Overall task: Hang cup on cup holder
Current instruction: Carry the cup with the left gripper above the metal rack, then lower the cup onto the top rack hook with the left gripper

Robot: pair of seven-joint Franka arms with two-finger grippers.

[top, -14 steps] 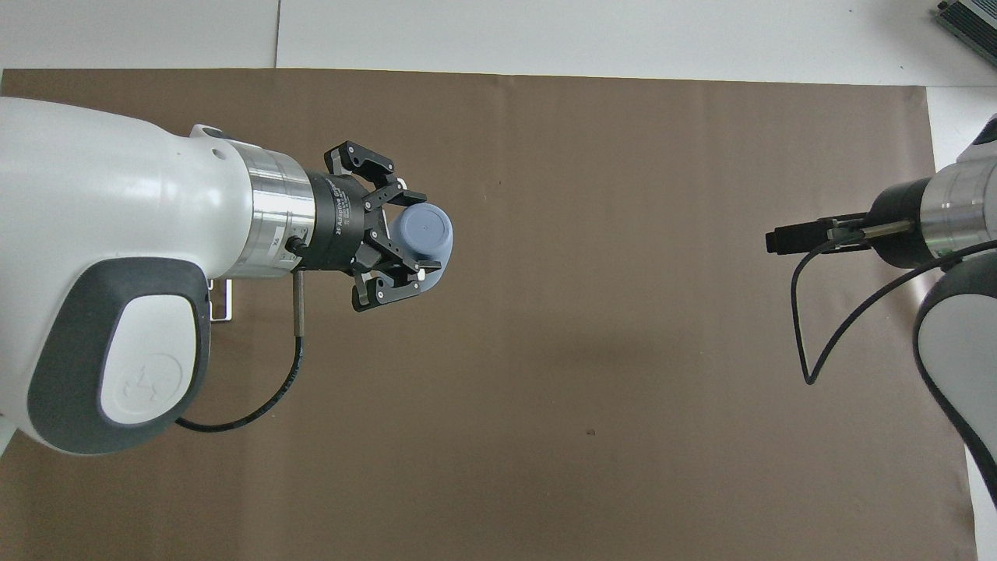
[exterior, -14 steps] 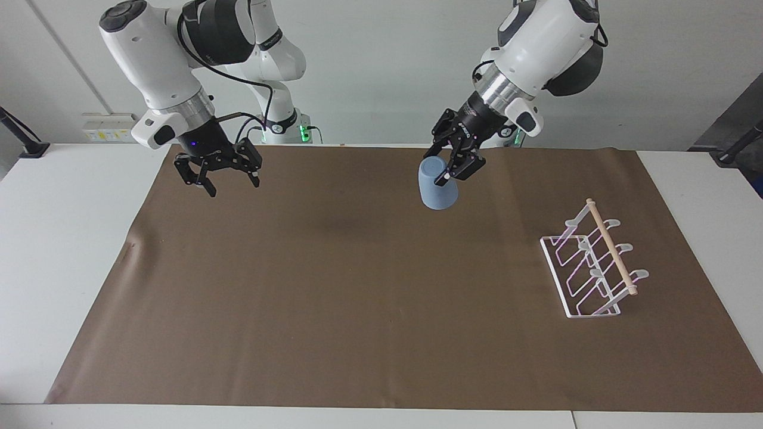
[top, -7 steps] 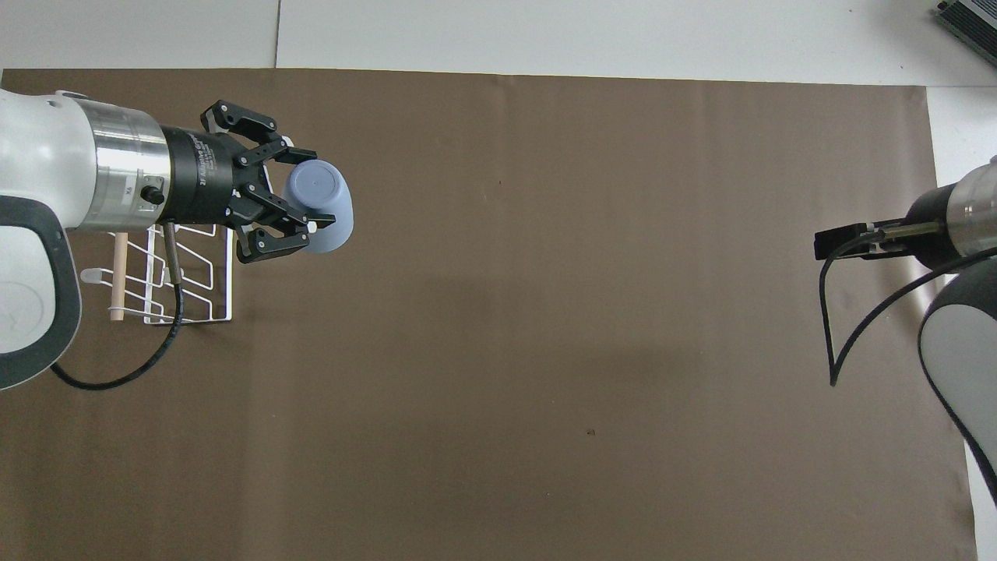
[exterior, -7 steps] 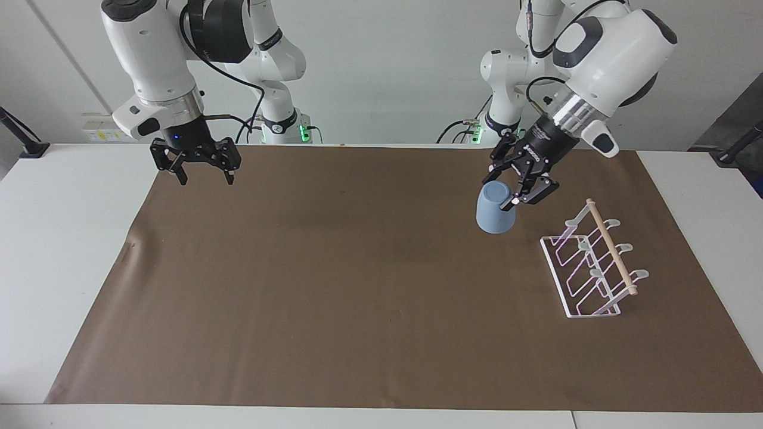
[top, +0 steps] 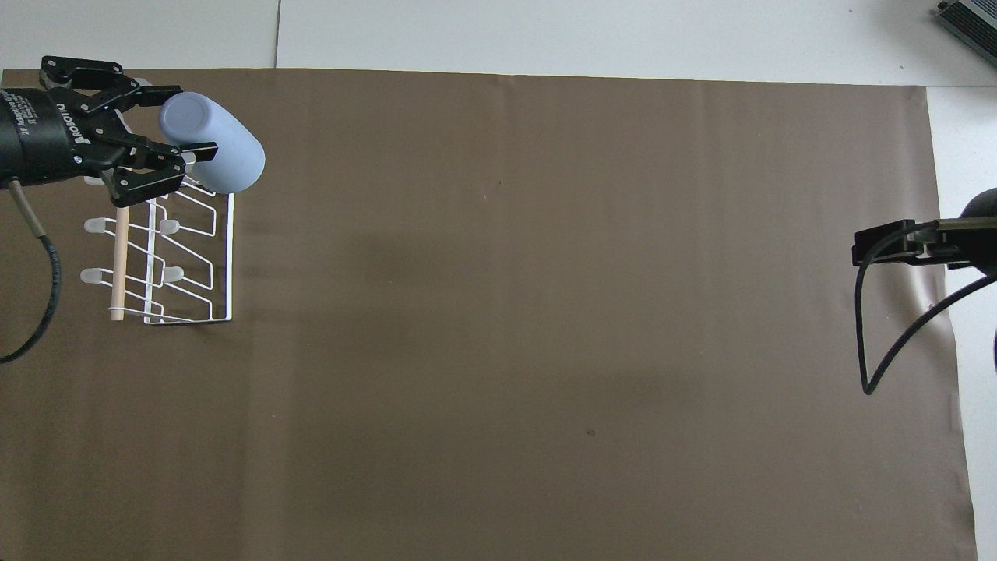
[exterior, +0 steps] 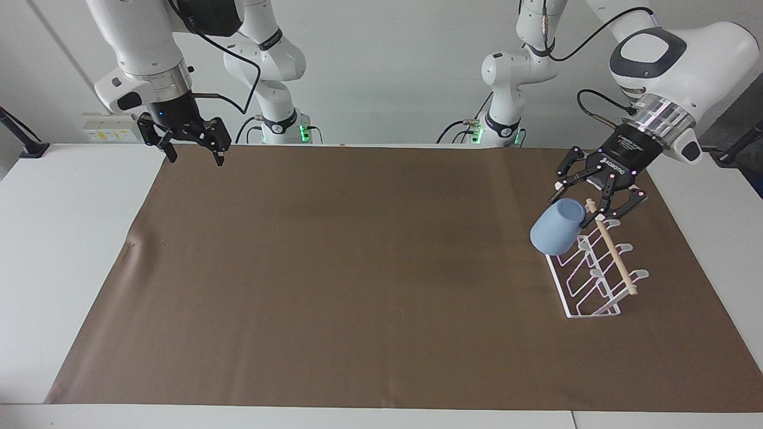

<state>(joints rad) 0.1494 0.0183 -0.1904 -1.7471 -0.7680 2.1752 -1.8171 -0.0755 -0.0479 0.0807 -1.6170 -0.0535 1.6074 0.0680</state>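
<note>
The light blue cup [exterior: 555,233] is held tilted in the air, its wide mouth pointing down toward the middle of the table. My left gripper [exterior: 582,204] is shut on its narrow base end, over the end of the cup holder farther from the robots. The white wire cup holder [exterior: 596,280] with its wooden dowel [exterior: 614,256] stands on the mat at the left arm's end. The overhead view shows the cup [top: 214,156], the left gripper [top: 177,121] and the holder [top: 191,257] too. My right gripper [exterior: 195,155] is open and empty, waiting over the mat at the right arm's end.
A brown mat [exterior: 357,268] covers most of the white table [exterior: 59,238]. The right gripper [top: 884,243] and its looping black cable [top: 864,343] show at the edge of the overhead view.
My left gripper has carried the cup from over the mat's middle to over the cup holder and tilted it further. My right gripper has drawn back toward its own end.
</note>
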